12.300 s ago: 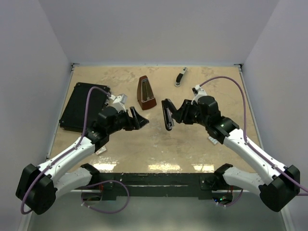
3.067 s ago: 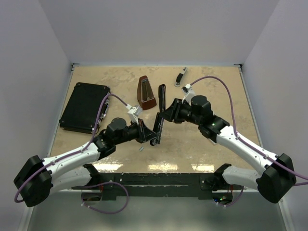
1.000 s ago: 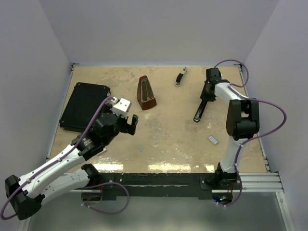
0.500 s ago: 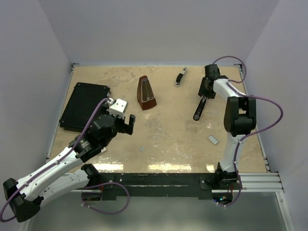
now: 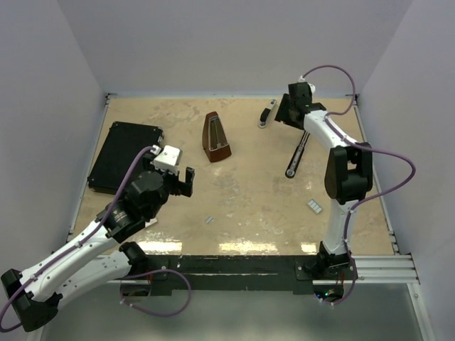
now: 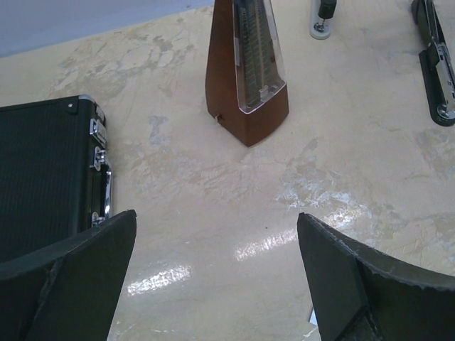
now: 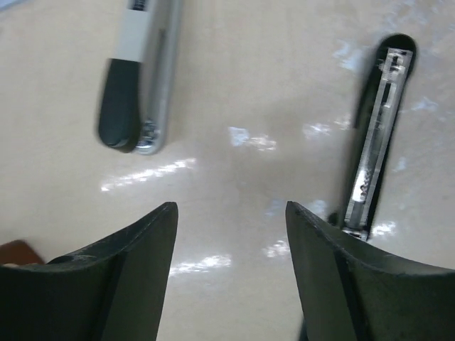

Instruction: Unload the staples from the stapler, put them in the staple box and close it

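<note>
Right gripper (image 7: 229, 213) pulled back toward the tabletop's far edge, part-open and empty, stapler (image 5: 296, 156) lying lengthwise just nearward of it.

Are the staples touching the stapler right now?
Apart. The top view shows the staples lying alone near the front edge, with bare table between them and the stapler.

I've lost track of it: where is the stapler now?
In the top view, the stapler lies on the right side of the table, right of the metronome.
</note>
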You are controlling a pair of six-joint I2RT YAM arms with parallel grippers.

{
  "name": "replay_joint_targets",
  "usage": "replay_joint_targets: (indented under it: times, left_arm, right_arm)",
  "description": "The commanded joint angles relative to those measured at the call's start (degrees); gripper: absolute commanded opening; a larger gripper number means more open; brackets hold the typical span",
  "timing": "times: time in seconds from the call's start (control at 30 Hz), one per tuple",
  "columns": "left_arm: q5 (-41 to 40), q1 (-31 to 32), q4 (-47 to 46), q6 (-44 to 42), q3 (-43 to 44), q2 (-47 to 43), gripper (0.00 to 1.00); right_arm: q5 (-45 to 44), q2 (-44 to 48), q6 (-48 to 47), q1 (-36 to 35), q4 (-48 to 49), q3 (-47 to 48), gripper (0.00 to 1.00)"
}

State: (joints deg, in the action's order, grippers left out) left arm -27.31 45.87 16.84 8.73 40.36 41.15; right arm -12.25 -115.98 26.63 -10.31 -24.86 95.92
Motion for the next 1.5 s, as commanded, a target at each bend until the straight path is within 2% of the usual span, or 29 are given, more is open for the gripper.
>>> replay_joint_targets:
  times: [0.0,0.17,0.4,0.6,0.7,0.8,0.83,0.9,0.93,1.13,1.27,1.47]
  left_arm:
    - [-4.76,0.01,-1.55,-0.65,-0.37,-0.28,1.00]
    - [-6.00,0.10,-1.72,-0.82,-0.54,-0.45,1.00]
    - [-6.09,0.10,-1.37,-0.82,-0.28,0.60,1.00]
    - [-3.98,0.01,-1.99,-1.35,-0.63,0.78,0.96]
    - [-2.49,0.10,-2.25,-1.35,-0.72,1.48,0.93]
    - [-1.08,0.10,-2.25,-1.35,-0.72,2.10,0.90]
    - [-0.90,0.10,-2.16,-1.44,-0.72,2.27,0.89]
    - [-0.82,0.01,-2.08,-1.52,-0.72,2.71,0.88]
    - [-0.73,0.10,-2.16,-1.44,-0.63,2.80,0.87]
    - [0.33,0.10,-2.51,-1.09,-0.81,1.66,0.83]
    - [0.85,0.01,-2.87,-0.91,-1.07,0.87,0.82]
    - [2.70,0.10,-2.69,-1.08,-0.46,2.10,0.75]
  right_arm:
    - [-5.15,-2.74,5.09,-4.45,5.43,7.69,0.68]
    - [-7.26,-6.97,6.15,-6.92,10.09,11.39,0.72]
    - [-8.75,-15.23,5.10,-8.41,7.99,20.44,0.72]
    - [-10.86,-19.10,3.96,-8.59,5.79,22.82,0.70]
    - [-11.21,-19.89,3.34,-8.59,6.23,22.65,0.65]
    - [-11.83,-19.98,2.47,-8.68,7.63,21.59,0.54]
    - [-11.83,-19.98,2.11,-8.68,7.81,21.68,0.45]
    - [-11.39,-19.81,1.23,-8.59,7.99,21.77,0.36]
    - [-11.13,-19.55,0.88,-8.59,8.34,21.59,0.28]
    - [-10.42,-14.98,-1.85,-8.59,8.61,18.08,0.02]
    - [-8.24,-7.96,-3.42,-8.59,9.83,11.68,0.00]
    - [-2.52,6.72,-3.96,-9.38,10.80,-7.81,0.00]
